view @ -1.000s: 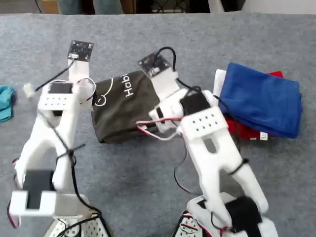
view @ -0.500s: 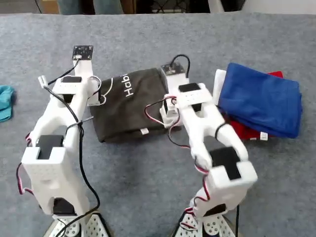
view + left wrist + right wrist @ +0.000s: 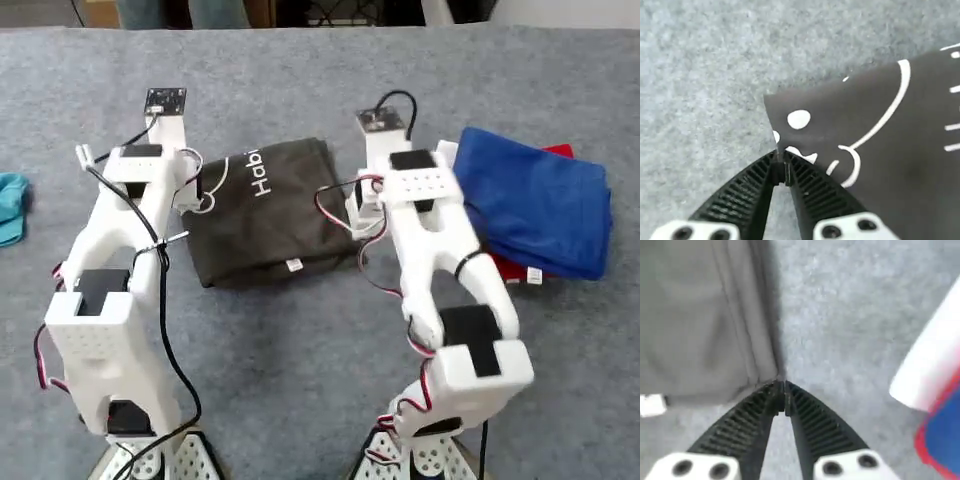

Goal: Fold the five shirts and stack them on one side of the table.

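From above: folded dark shirt (image 3: 262, 215) mid-tabletop (image 3: 300, 80), just beside blue-topped stack (image 3: 528, 208) at the right edge. Left wrist: left gripper (image 3: 781, 168) shut and empty at its printed edge. Right wrist: right gripper (image 3: 781, 394) shut and empty just off the opposite corner. Thin corner holds; may slip and unfold on lifting.

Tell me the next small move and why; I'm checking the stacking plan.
Probably open the right gripper: the left gripper and right gripper are shut and empty at opposite edges of the folded dark shirt, which lies flat beside the blue-topped stack.
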### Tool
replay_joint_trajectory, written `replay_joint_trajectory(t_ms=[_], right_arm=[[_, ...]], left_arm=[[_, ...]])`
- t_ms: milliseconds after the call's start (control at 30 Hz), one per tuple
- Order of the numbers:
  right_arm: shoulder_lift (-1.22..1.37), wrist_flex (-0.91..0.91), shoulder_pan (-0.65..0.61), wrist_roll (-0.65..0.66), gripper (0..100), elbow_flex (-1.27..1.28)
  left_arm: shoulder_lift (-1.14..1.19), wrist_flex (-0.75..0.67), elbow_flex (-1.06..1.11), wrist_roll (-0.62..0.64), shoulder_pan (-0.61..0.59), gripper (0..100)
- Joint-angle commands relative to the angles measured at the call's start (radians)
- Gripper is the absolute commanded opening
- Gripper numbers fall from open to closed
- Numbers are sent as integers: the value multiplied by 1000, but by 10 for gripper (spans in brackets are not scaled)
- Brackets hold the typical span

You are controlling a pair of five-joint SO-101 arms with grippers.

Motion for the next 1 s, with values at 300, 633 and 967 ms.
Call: replay_joint_trajectory(t_ms=[300,633,967], right_arm=[[-88,37,-80,-186,176,-81],[91,-138,-213,-434,449,-122],[519,-37,-215,-568,449,-483]], left_arm=[[-35,528,-429,-3,-127,29],[-434,500,-97,-44,-280,29],[-1000,339,562,-97,-286,29]])
